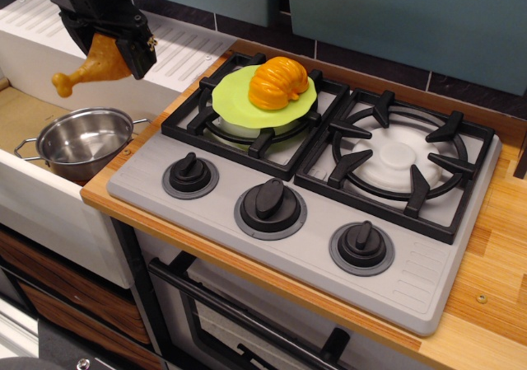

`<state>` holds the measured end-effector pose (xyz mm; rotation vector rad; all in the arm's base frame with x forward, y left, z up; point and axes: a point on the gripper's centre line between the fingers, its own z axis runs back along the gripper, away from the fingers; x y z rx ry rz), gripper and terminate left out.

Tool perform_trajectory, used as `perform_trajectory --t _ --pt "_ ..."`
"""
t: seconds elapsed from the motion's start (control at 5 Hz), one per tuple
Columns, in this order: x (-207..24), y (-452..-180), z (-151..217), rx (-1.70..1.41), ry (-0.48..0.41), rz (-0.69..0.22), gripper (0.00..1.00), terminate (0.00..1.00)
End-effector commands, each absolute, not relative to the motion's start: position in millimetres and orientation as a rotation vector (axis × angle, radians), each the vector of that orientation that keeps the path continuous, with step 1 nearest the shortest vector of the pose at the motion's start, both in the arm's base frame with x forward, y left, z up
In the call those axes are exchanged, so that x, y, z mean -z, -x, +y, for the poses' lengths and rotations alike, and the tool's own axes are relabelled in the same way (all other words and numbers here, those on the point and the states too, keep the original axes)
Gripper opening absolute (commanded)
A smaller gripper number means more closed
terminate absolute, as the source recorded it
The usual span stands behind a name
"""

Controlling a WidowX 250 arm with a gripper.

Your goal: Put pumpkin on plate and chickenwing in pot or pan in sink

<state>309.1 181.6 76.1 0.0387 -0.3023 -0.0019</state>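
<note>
The orange ribbed pumpkin (278, 82) rests on the lime-green plate (239, 106), which lies on the left burner grate. My black gripper (111, 49) is shut on the golden-brown chickenwing (89, 65) and holds it in the air, thin bone end pointing left. Below it, slightly lower in the frame, the shiny steel pot (82, 142) stands empty in the sink (25, 119).
A grey stove top (313, 222) with two black grates and three knobs fills the middle. The white ribbed drainboard (177, 44) runs behind the sink. Wooden counter (494, 246) lies at the right, a dark tiled wall behind.
</note>
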Motion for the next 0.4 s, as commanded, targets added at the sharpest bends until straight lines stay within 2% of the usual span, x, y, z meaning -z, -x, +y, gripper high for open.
perform_trajectory --t 0.0,0.2 --pt "-62.5 -326.4 216.1 0.0 -0.034 -0.362 0.0 0.0" --pt "-42.3 -314.0 223.6 -0.044 -0.003 -0.35 0.0 0.0"
